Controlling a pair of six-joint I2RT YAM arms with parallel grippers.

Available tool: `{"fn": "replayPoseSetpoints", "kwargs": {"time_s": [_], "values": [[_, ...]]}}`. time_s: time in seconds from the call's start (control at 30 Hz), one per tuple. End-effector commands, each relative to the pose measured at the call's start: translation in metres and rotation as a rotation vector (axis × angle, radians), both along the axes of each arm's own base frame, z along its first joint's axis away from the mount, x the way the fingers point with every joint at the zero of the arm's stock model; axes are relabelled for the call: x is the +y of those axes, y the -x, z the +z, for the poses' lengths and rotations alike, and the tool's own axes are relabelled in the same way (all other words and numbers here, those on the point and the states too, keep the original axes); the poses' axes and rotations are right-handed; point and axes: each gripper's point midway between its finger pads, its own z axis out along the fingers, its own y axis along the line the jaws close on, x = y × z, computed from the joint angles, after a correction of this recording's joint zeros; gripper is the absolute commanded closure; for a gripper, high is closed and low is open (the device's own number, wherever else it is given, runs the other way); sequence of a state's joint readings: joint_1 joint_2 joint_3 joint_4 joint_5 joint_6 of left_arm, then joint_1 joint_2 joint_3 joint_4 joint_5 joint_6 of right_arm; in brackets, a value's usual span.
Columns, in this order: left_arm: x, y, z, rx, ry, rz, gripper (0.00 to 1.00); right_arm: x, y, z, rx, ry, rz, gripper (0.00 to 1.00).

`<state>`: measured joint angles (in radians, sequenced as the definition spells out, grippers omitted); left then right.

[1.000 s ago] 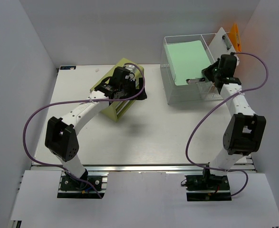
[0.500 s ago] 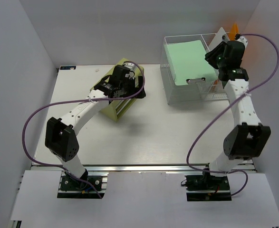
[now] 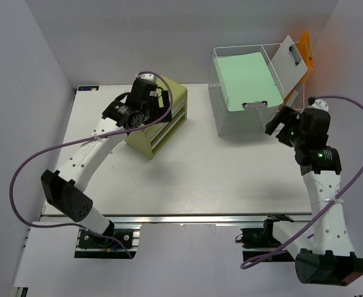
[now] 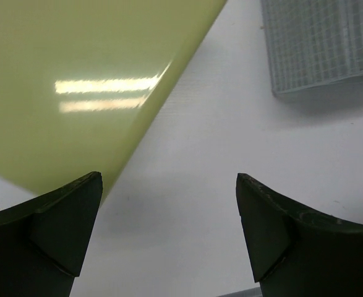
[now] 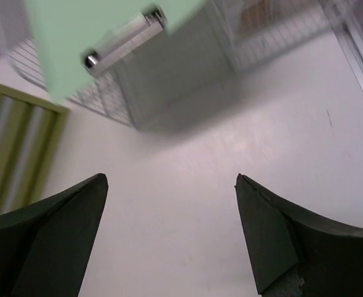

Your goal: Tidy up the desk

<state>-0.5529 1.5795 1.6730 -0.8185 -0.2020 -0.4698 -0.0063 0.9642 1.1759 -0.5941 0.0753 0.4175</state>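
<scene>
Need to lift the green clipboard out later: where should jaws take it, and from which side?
Take the green clipboard by its near end, beside the clip, coming from the arms' side. It lies flat on top of the rack and that end seems to jut past the near rim, leaving a thin free edge.

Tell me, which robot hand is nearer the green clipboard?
Right. The right gripper is just beside the clip end of the green clipboard; the left gripper is far to the left, by the olive drawer box.
</scene>
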Motion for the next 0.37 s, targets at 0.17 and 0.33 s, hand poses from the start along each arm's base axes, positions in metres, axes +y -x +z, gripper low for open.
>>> {"fn": "replayPoseSetpoints", "kwargs": {"time_s": [0.17, 0.33], "values": [[0.063, 0.059, -0.022, 0.105, -0.024, 0.214, 0.02, -0.005, 0.053, -0.066, 0.216, 0.053, 0.016, 0.11], [0.069, 0.08, -0.017, 0.072, 0.068, 0.235, 0.02, -0.004, 0.054, -0.057, 0.13, 0.055, 0.022, 0.11]]}}
